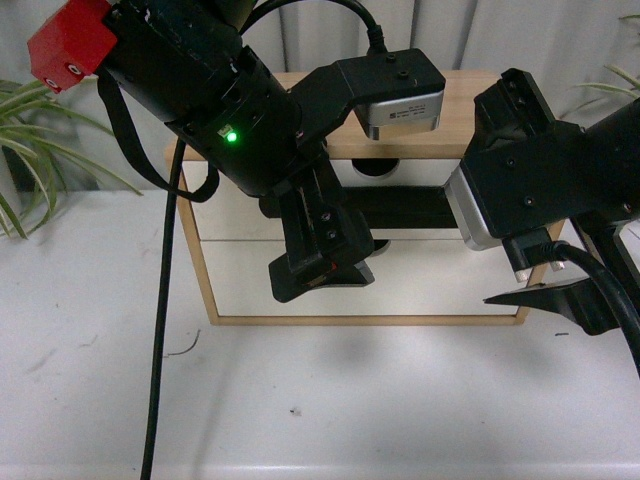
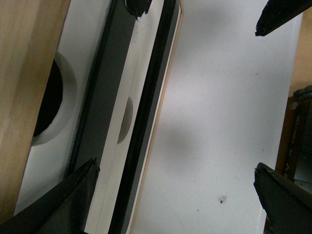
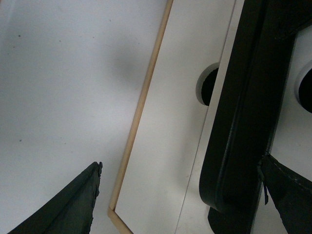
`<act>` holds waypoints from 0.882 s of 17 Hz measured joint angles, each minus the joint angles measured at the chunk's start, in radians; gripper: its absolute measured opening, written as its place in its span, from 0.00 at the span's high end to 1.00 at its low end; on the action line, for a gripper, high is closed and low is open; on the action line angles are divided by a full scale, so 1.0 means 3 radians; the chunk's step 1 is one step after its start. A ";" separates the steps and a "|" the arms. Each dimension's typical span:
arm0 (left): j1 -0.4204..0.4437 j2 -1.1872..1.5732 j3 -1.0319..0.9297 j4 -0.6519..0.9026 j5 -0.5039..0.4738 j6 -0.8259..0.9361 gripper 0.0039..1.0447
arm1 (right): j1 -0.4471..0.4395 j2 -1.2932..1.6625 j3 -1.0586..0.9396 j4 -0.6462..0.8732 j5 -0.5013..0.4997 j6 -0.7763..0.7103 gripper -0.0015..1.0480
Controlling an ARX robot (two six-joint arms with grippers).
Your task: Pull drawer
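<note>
The drawer (image 1: 232, 214) is the upper one in a wooden cabinet (image 1: 470, 100), white-fronted, with a long black bar handle (image 1: 408, 207) and a notch (image 1: 380, 170) in its top edge. It looks shut. My left gripper (image 1: 322, 272) hangs open in front of the cabinet's middle, below the handle. In the left wrist view the handle (image 2: 97, 97) runs past one finger (image 2: 73, 195), and the left gripper (image 2: 175, 195) holds nothing. My right gripper (image 1: 545, 278) is open at the handle's right end. There the handle (image 3: 239, 122) ends between the jaws, close to one finger (image 3: 287, 195).
Below is a white-fronted drawer (image 1: 440, 280) without a handle, also notched (image 3: 207, 85). The cabinet stands on a white table (image 1: 330, 400). A black cable (image 1: 160, 350) hangs at the left. Plants (image 1: 25, 130) flank the cabinet, and a curtain is behind.
</note>
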 joint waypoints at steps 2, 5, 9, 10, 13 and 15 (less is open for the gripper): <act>0.0001 0.0033 0.0033 0.0022 0.0000 -0.0011 0.06 | 0.0000 0.0034 0.0018 0.0015 0.0000 0.0000 0.06; 0.0006 0.0088 0.0051 0.0069 -0.0010 -0.0014 0.06 | 0.0022 0.0145 0.0013 0.0069 0.0001 0.0001 0.06; -0.0008 0.0100 0.0046 0.0097 0.0027 -0.0023 0.06 | 0.0029 0.0209 -0.0053 0.0191 -0.0001 0.0027 0.06; -0.0011 0.0102 0.0032 0.0113 0.0027 -0.0023 0.06 | 0.0029 0.0211 -0.0058 0.0198 -0.0001 0.0028 0.06; -0.0022 0.0102 0.0003 0.0156 0.0025 -0.0020 0.06 | 0.0039 0.0229 -0.0090 0.0256 0.0003 0.0036 0.06; -0.0036 0.0102 -0.0023 0.0197 0.0039 -0.0019 0.06 | 0.0041 0.0233 -0.0114 0.0298 0.0003 0.0041 0.06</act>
